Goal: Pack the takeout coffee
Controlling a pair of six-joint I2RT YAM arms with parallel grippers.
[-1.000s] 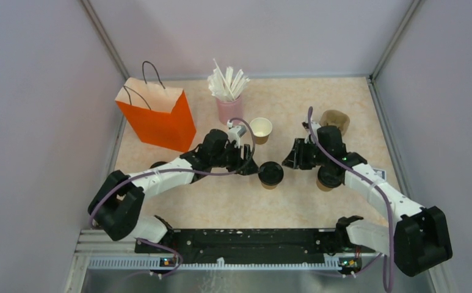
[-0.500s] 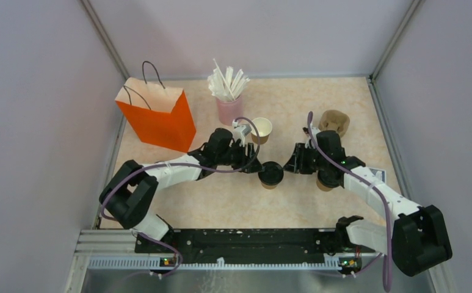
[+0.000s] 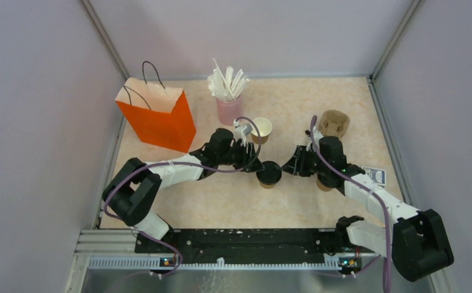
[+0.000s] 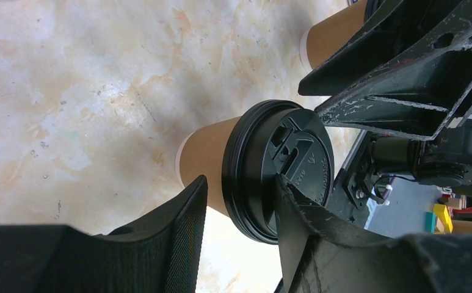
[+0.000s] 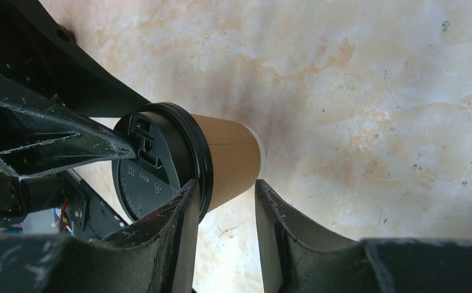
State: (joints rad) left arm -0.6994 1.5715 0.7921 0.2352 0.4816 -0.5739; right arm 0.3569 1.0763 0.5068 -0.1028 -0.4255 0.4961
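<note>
A brown paper cup with a black lid (image 3: pixel 269 174) stands mid-table between both grippers. My left gripper (image 3: pixel 253 165) is open at its left side. In the left wrist view the lid (image 4: pixel 279 168) sits partly between the open jaws, with a gap to the mesh finger (image 4: pixel 175 235). My right gripper (image 3: pixel 292 168) is open at the cup's right side. In the right wrist view the cup body (image 5: pixel 230 155) lies just ahead of the open jaws. A second brown cup (image 3: pixel 325 182) is half hidden under the right arm. An unlidded cup (image 3: pixel 261 129) stands behind the left gripper.
An orange paper bag (image 3: pixel 158 116) stands at the back left. A pink cup of white straws (image 3: pixel 229 108) is beside it. A tan pulp carrier (image 3: pixel 334 123) sits at the back right. A small printed card (image 3: pixel 377 176) lies by the right arm.
The left gripper has closed in on the lidded cup: it moved right, while the right one hardly moved sideways. The cup has hardly moved.
</note>
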